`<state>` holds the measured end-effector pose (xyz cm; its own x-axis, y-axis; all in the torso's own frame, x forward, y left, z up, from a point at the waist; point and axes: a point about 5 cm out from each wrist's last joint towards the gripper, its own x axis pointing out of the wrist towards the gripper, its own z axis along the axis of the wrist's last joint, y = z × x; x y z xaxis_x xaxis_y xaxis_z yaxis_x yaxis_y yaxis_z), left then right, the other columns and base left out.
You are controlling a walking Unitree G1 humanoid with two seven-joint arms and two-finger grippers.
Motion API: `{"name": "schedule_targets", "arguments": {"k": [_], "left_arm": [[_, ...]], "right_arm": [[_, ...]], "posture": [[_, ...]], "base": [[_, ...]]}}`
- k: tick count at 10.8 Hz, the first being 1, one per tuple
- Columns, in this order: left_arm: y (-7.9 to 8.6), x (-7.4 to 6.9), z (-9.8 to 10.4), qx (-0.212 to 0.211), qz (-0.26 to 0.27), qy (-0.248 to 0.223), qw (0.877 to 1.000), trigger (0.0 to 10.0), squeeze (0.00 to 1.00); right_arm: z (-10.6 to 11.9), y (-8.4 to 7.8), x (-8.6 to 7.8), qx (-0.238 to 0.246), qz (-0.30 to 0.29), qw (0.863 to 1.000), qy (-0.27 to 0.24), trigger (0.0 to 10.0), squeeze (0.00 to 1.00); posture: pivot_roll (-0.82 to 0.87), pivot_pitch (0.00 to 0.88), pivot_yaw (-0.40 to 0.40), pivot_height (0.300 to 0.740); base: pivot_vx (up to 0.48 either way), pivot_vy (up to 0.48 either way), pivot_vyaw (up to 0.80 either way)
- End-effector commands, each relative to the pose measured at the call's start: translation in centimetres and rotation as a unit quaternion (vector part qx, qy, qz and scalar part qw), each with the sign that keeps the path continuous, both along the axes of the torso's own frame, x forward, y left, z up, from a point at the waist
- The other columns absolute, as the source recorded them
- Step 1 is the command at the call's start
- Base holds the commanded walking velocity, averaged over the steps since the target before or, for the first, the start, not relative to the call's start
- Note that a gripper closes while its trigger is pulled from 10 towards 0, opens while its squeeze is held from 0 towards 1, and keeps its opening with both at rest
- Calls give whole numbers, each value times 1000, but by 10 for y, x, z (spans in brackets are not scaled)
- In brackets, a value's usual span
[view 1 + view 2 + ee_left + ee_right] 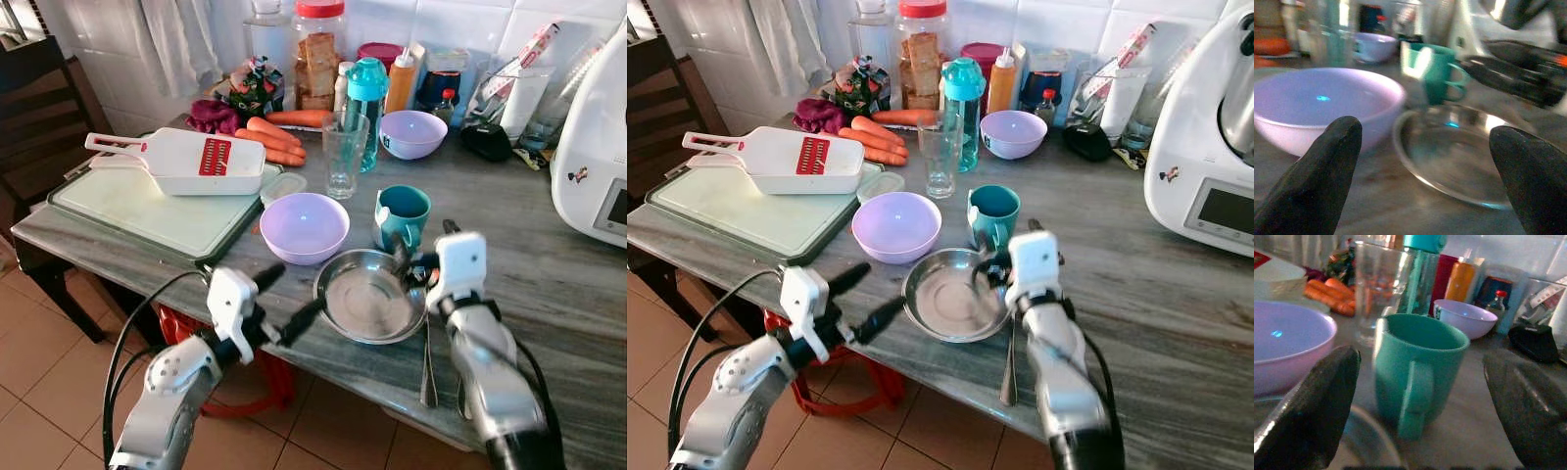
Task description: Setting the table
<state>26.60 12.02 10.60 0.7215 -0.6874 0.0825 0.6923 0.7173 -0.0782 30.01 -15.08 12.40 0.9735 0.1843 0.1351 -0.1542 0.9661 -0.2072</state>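
On the grey stone tabletop (549,264), the round steel dish (369,295) sits at the near edge. Behind it to the left stands the lilac plastic bowl (304,226), behind it to the right the teal mug (403,215). A metal spoon (429,367) lies just right of the dish.

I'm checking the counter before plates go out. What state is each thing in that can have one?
Steel plate: empty, upright.
Near lilac bowl: empty, upright.
Far lilac bowl: upright.
Teal mug: upright, handle toward robot.
Drinking glass: upright, empty.
Teal bottle: capped.
Left gripper: open, empty.
Right gripper: open, facing the mug.
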Motion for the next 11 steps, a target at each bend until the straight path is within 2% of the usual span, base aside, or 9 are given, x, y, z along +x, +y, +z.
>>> {"name": "schedule_targets", "arguments": {"k": [1, 4, 6, 7, 8, 9, 11], "left_arm": [[8, 11, 8, 0, 42, -19, 999, 10000, 0], [9, 21, 12, -1, 86, -39, 996, 10000, 0], [9, 28, 13, 6, 123, -44, 991, 10000, 0], [9, 30, 13, 13, 138, -50, 989, 10000, 0], [9, 32, 12, 18, 154, -53, 986, 10000, 0], [9, 34, 12, 19, 162, -52, 985, 10000, 0], [3, 36, 9, 21, 196, -53, 979, 10000, 0]], "right_arm": [[9, 12, -6, -10, 19, 1000, -15, 10000, 1000], [19, 27, -15, -7, 30, 999, -31, 10000, 1000], [25, 31, -15, -1, 42, 998, -41, 10000, 1000], [25, 31, -16, -5, 46, 998, -42, 10000, 0], [26, 33, -17, -14, 48, 998, -43, 10000, 0], [26, 33, -17, -30, 49, 997, -47, 10000, 0], [27, 38, -18, -34, 63, 996, -48, 10000, 0]], "posture": [[32, 4, 13, 740], [29, 0, 9, 740], [30, 0, 14, 740], [28, 0, 15, 740], [25, 0, 11, 740], [21, 0, 10, 740], [9, 0, 10, 740]], "base": [[0, 0, 0], [0, 0, 0], [0, 0, 0], [0, 0, 0], [0, 0, 0], [0, 0, 800], [0, 0, 800]]}}
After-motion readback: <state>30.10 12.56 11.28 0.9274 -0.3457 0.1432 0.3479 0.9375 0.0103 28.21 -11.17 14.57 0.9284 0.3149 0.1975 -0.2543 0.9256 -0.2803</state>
